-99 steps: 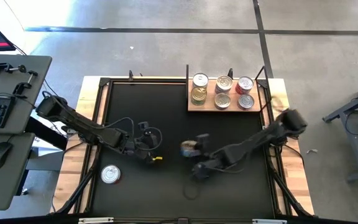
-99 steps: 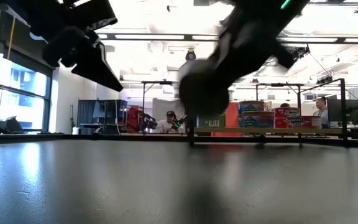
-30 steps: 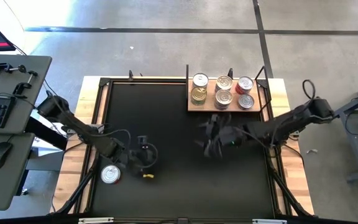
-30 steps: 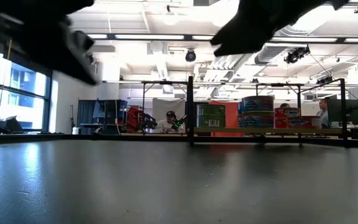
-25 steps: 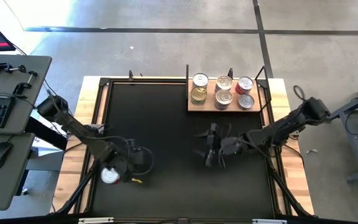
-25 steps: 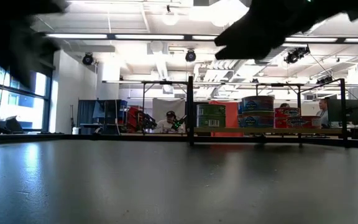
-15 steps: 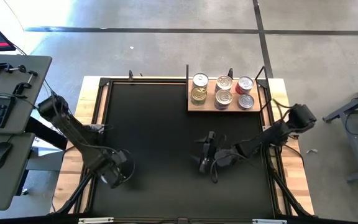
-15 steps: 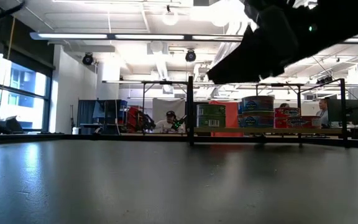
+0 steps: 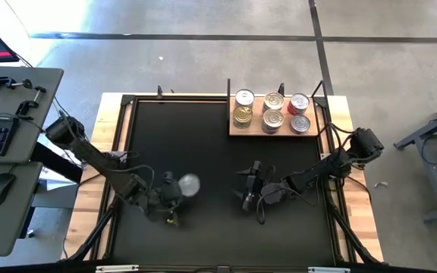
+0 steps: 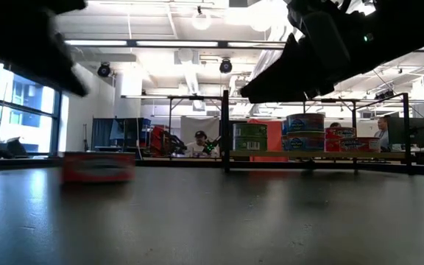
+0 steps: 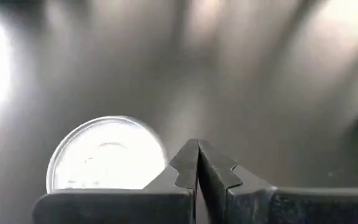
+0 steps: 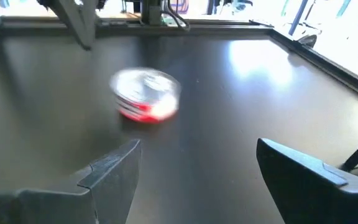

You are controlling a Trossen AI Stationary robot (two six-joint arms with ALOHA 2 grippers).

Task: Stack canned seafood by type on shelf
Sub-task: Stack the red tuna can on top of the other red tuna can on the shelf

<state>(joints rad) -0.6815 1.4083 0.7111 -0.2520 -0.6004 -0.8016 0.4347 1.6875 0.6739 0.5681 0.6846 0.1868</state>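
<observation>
One loose red-sided tin (image 9: 189, 183) sits on the black mat (image 9: 203, 136), front-left of centre, well apart from the shelf (image 9: 271, 130) at the far right edge. Left gripper (image 9: 167, 199) is right beside it, on the near-left side, fingers pinched shut w/ nothing between them; in the left wrist view the lid (image 11: 107, 155) lies just off the closed tips, beside not inside. Right gripper (image 9: 250, 191) hovers to the tin's right w/ fingers spread wide & empty, pointing at it across bare mat. Left arm is nearer, but prob the right one is set to grab: approach line looks clear, nothing between it & the tin. Tin is round & flat, so no long axis to line up. Shelf already holds six tin stacks (image 9: 271, 111) in two rows; any carry goes back-right
</observation>
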